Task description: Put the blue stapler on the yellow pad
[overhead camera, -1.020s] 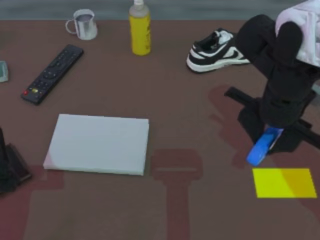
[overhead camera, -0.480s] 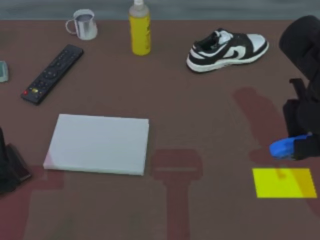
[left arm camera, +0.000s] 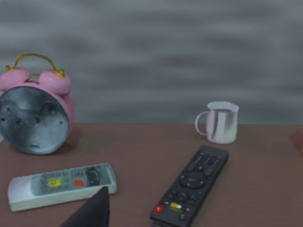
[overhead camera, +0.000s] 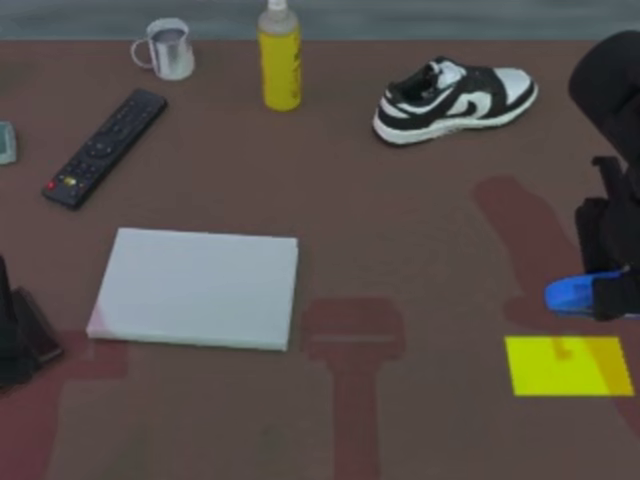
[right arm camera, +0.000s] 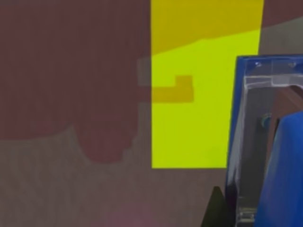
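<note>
The blue stapler (overhead camera: 570, 295) hangs near the table's right edge, just behind the yellow pad (overhead camera: 568, 366). My right gripper (overhead camera: 603, 297) is shut on it, and the black arm hides its right end. In the right wrist view the blue stapler (right arm camera: 265, 142) fills one side, its greyish underside showing, with one dark fingertip (right arm camera: 215, 208) beside it. The yellow pad (right arm camera: 199, 118) lies flat on the table beyond it, partly in shadow. My left gripper (overhead camera: 20, 340) is parked at the table's left edge, open and holding nothing.
A white board (overhead camera: 195, 288) lies left of centre. Along the back stand a black remote (overhead camera: 105, 148), a metal mug (overhead camera: 168, 48), a yellow bottle (overhead camera: 280, 60) and a black-and-white shoe (overhead camera: 455, 98). The left wrist view shows a pink alarm clock (left arm camera: 33, 113).
My right arm has swung to the right with the stapler, which turned from slanted to nearly level and now hangs closer to the pad's far edge. The left arm has not moved.
</note>
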